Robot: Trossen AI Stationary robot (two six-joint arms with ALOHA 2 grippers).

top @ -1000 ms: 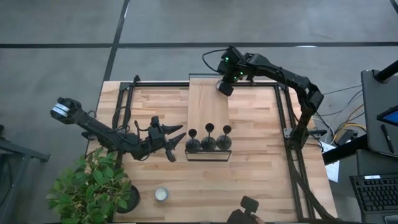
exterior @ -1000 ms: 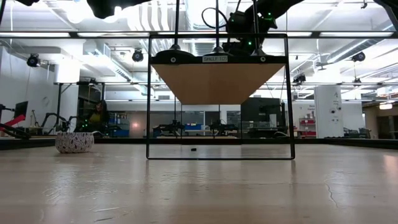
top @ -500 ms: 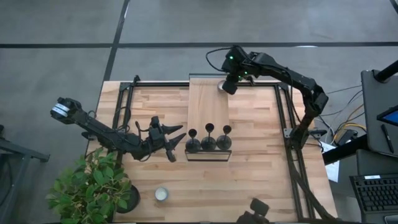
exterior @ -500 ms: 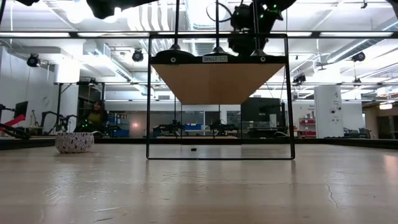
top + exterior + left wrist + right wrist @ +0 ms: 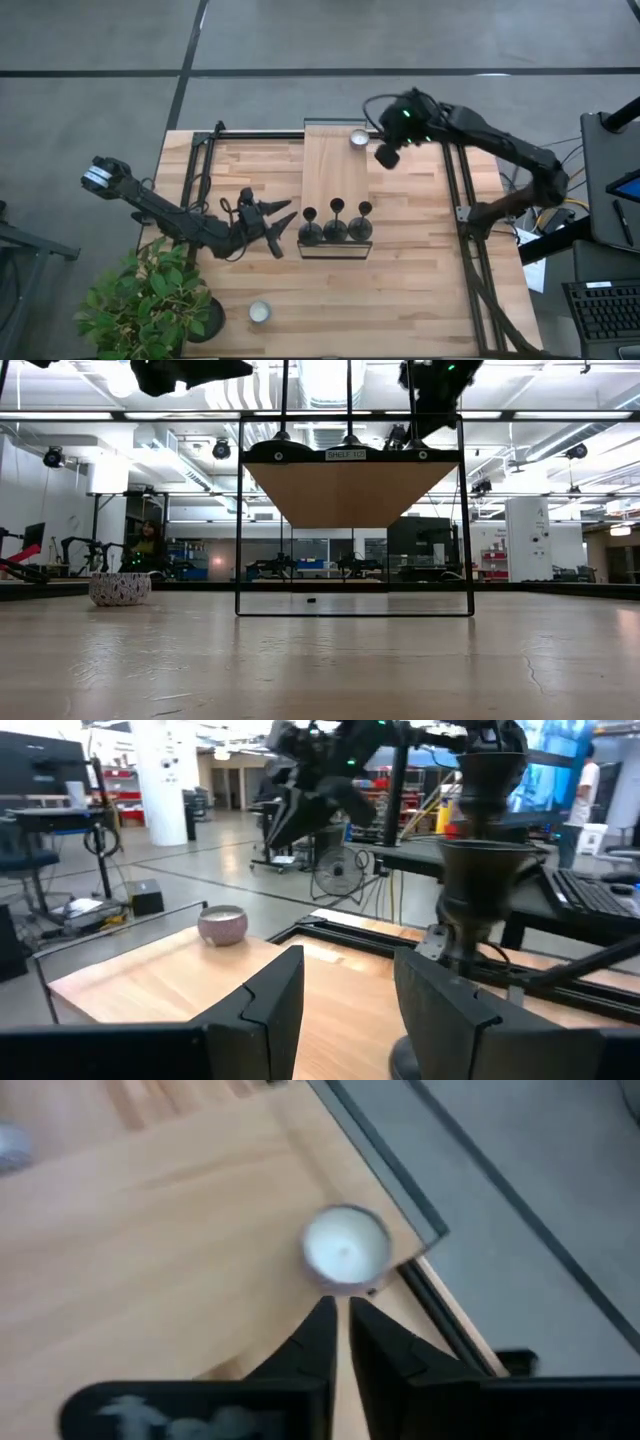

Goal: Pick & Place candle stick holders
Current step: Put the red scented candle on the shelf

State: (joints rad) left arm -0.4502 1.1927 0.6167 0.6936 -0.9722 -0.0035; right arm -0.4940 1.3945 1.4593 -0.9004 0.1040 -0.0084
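Three matt black candle stick holders (image 5: 336, 222) stand in a row by their disc bases on the near end of a raised wooden board (image 5: 335, 170). My left gripper (image 5: 272, 222) is open and empty, just left of the row. In the left wrist view the nearest holder (image 5: 480, 870) rises just beyond one finger (image 5: 440, 1010). My right gripper (image 5: 386, 155) hangs off the board's far right corner, its fingers (image 5: 320, 1335) closed to a slit. It touches nothing. A small white candle cup (image 5: 359, 138) sits on the board's far end and also shows in the right wrist view (image 5: 345, 1248).
The board sits in a thin black frame (image 5: 238, 510) that stands on the table. A black rail frame (image 5: 455, 200) runs round the tabletop. A second candle cup (image 5: 260, 312) sits near the table's near edge. A potted plant (image 5: 150, 300) stands at the near left corner.
My right gripper has moved from above the board's far end toward the table's right edge and slightly nearer. The white candle cup now shows uncovered at the spot where the gripper stood.
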